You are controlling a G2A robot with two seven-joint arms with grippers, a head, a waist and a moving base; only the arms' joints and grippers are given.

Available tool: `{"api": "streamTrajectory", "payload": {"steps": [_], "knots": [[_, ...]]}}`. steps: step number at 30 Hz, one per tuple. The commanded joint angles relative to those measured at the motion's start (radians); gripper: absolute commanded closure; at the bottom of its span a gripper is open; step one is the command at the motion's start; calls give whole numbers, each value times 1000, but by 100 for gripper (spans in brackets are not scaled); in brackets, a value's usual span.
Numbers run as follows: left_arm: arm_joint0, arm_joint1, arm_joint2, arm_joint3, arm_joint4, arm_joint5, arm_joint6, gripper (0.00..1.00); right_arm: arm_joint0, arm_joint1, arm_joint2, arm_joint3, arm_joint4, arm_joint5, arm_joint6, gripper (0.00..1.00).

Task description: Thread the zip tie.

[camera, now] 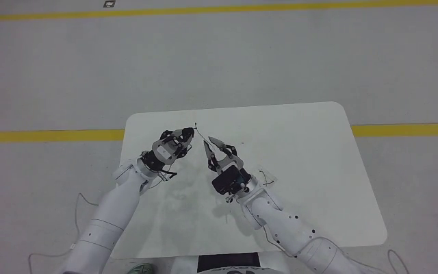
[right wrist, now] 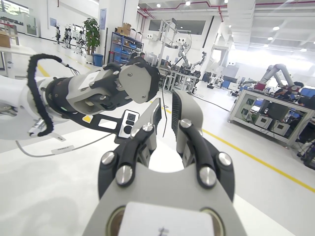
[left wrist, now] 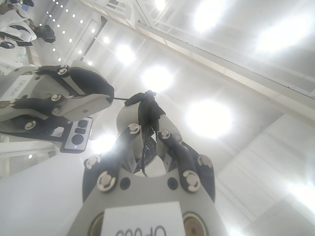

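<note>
A thin black zip tie (right wrist: pixel 164 114) is held in the air above the white table (camera: pixel 308 137). My left gripper (left wrist: pixel 145 100) is shut on it, and the tie's head (left wrist: pixel 150 94) pokes out at its fingertips. From there the strap (left wrist: pixel 120 98) runs across to my right gripper (left wrist: pixel 109 94). In the right wrist view the strap hangs in the gap between the right gripper's (right wrist: pixel 166 106) fingers, which stand a little apart and do not pinch it. From above, the left gripper (camera: pixel 183 139) and right gripper (camera: pixel 217 147) are close together, tips almost meeting.
A small thin black piece (camera: pixel 265 180) lies on the table beside my right arm. The table's right half and far edge have free room. Yellow floor lines (camera: pixel 383 129) run past the table.
</note>
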Motion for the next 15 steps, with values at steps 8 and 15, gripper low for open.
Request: {"api": "streamTrajectory", "payload": {"steps": [8, 15], "knots": [[0, 0, 0, 0, 0, 0, 0, 100, 2, -3, 0, 5, 0, 3, 1, 100], [0, 0, 0, 0, 0, 0, 0, 100, -2, 2, 10, 5, 0, 27, 2, 100]]}}
